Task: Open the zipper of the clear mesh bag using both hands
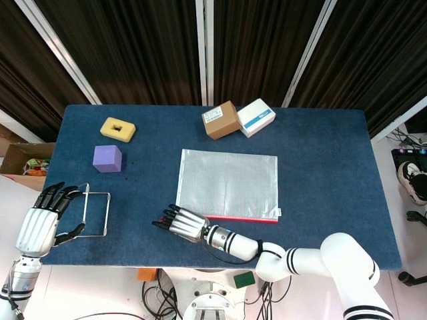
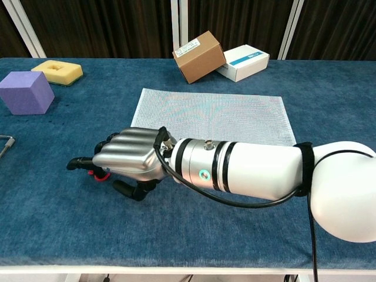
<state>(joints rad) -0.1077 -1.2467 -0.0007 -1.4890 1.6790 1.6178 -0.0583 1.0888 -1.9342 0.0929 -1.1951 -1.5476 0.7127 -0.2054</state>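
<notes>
Table [image 1: 333, 167] in blue cloth fills the scene, and the clear mesh bag [image 1: 228, 183] lies flat at its middle, red zipper [image 1: 243, 218] along the near edge. My right hand [image 1: 179, 223] sits low at the bag's near left corner, fingers curled over the red pull tab [image 2: 94, 174]; whether I actually pinch it, I cannot tell. My left hand [image 1: 41, 223] hangs off the table's left corner, fingers spread, holding nothing, beside a wire frame [image 1: 97, 213]. Farther back: brown box [image 1: 221, 120], white box [image 1: 256, 117], purple cube [image 1: 107, 159], yellow block [image 1: 118, 129].
</notes>
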